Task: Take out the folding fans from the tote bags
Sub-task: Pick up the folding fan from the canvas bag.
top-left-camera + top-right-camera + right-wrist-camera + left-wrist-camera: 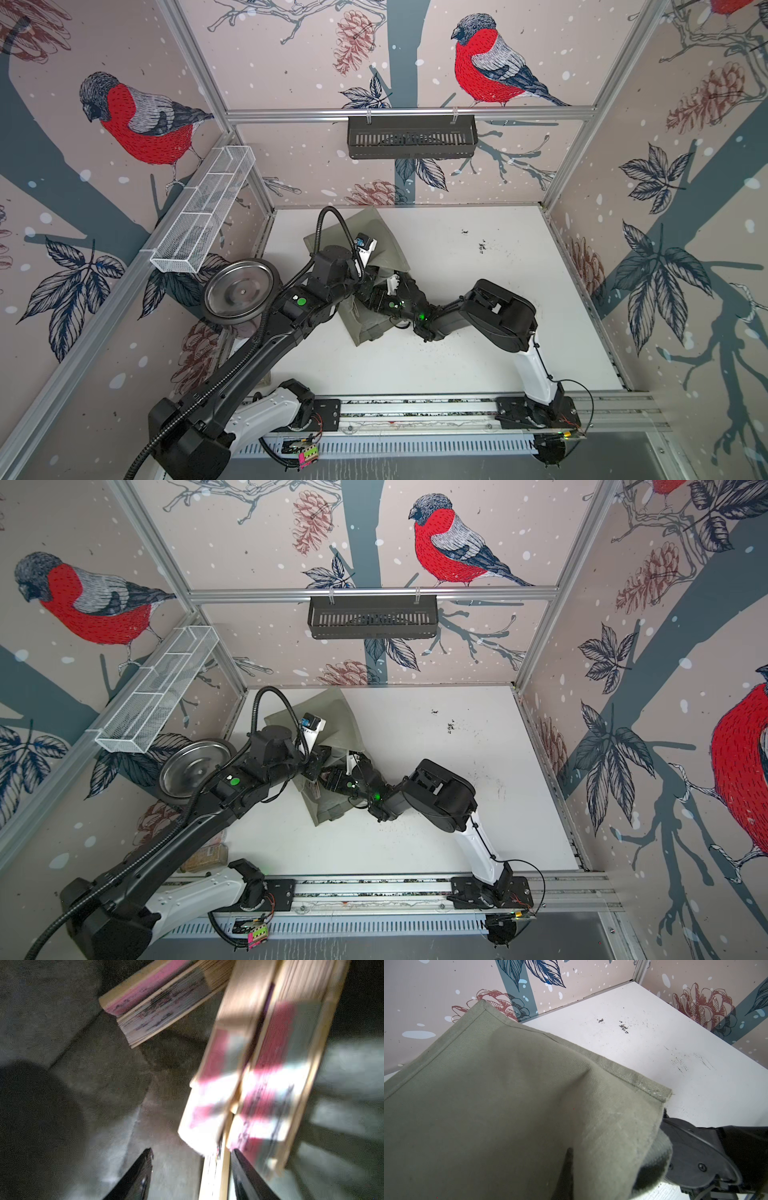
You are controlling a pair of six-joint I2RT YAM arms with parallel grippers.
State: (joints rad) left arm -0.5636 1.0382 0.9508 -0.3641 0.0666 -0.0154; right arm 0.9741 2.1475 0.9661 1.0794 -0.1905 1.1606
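In both top views the soft olive fabric tote bag (376, 232) (338, 717) is lying centre-left. Left wrist view: the left pincer (319, 766), pressed together, is apparently holding its cloth up. Right wrist view: the right pincer (191, 1153) is standing spread beside light, stiff bamboo-and-pink-fabric folding fans (259, 1076) inside; gripping across the slats looks best.

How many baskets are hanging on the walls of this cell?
2. A white wire-mesh basket hangs on the left wall's rail; a black slotted basket hangs on the back wall's rail. Walls outside the views could hold more.
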